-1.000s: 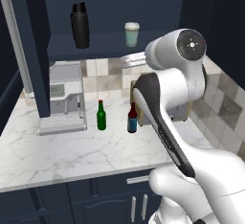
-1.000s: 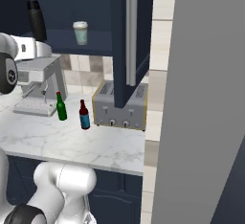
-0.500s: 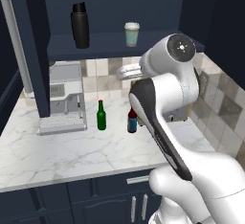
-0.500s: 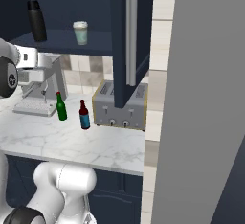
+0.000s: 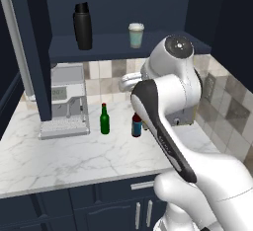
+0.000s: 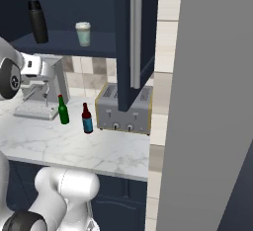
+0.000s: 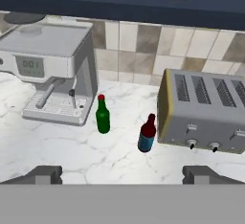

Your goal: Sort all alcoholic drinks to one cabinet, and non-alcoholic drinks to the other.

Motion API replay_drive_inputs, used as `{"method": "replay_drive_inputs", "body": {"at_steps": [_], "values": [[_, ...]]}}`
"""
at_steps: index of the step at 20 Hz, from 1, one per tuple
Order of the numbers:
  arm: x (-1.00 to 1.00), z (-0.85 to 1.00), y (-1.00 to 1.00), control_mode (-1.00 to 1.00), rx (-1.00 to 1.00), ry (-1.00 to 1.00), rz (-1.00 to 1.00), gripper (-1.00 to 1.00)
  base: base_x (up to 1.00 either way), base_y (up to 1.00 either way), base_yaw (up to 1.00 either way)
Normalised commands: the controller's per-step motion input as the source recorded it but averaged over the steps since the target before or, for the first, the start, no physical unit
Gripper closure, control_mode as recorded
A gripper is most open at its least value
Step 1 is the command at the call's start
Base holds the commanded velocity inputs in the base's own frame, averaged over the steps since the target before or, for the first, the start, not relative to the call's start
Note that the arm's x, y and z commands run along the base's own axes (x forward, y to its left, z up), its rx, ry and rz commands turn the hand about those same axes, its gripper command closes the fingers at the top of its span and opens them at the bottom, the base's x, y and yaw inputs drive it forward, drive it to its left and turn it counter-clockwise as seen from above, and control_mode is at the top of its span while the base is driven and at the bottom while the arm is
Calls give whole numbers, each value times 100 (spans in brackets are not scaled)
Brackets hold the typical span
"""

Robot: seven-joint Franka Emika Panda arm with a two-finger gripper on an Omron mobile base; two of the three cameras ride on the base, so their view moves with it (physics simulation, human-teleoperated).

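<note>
The green bottle [image 7: 102,115] with its red cap stands upright on the marble bench [image 5: 59,161], in the middle of the top and nearer the tiled back wall than the front edge. The red-brown bottle [image 7: 147,133] with the blue label stands just beside it, apart from it, on the side toward the toaster [image 7: 206,110] and a little closer to the front edge. The espresso machine [image 7: 50,70] sits at the back on the green bottle's other side, so the two bottles stand in a gap between the two appliances — neither bottle touches either. In front of them a broad strip of bare marble runs to the front edge.

Above, the black flask [image 5: 82,26] and the teal cup [image 5: 136,35] with the white lid stand upright and well apart on the wide shelf of the navy cabinet [image 5: 148,45], the cup near the shelf's front edge. In the right base view the cabinet's tall door [image 6: 129,47] with its long silver handle hangs open over the toaster.

The arm is folded high above the bench, its elbow level with the shelf edge. The gripper [image 7: 123,174] looks down and forward at the bottles from above the front strip — its fingers [image 7: 45,174] are spread wide apart, nothing between them
</note>
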Motion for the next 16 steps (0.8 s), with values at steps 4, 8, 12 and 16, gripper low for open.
{"method": "replay_drive_inputs", "body": {"at_steps": [4,8,12,16], "values": [[0,-37,2,-100,0,6,0,-100,0,0,0],[0,-37,4,-100,0,0,0,-100,0,0,0],[0,-31,7,-100,0,0,0,-100,0,0,0],[0,-26,6,-100,0,0,0,-100,0,0,0]]}}
